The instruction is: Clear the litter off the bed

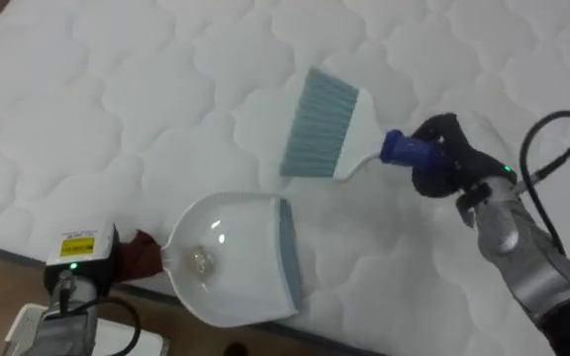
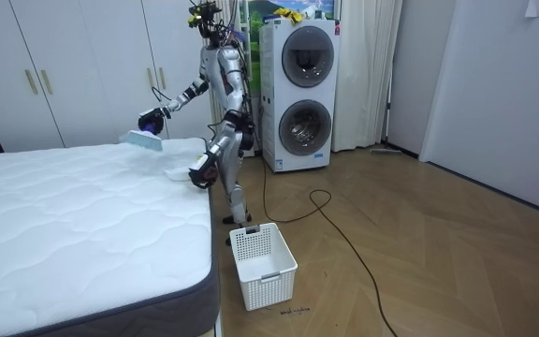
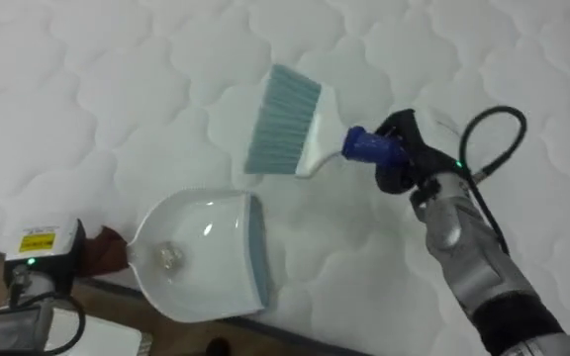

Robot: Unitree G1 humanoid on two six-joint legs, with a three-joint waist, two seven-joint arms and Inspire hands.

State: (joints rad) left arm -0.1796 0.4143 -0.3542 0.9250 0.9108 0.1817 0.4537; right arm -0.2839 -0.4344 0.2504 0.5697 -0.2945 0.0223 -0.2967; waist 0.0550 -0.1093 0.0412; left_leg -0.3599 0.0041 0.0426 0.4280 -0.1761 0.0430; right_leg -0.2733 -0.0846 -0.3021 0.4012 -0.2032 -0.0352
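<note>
While the right hand (image 1: 435,156) is clenched round the blue handle of the brush (image 1: 336,127), the bristles point off to the left, well clear of the dustpan's lip. They are held above the mattress (image 1: 87,109). The pan lies at the bed's near edge, lip facing the brush, with a small pale bit (image 1: 198,262) already inside. The left hand (image 2: 200,173) sits at the pan's handle by the edge; whether it grips I cannot tell.

A hard stroke could flick debris past the pan or off the bed. The quilted surface dips, so the lip may not sit flat and crumbs could slide under it. Since the pan lies at the very edge, a knock from the brush could tip it and spill the bit onto the floor.

On the floor near the robot stands a white basket (image 2: 263,265), with a stacked washer (image 2: 298,94) behind. Nothing lies between brush and pan.
</note>
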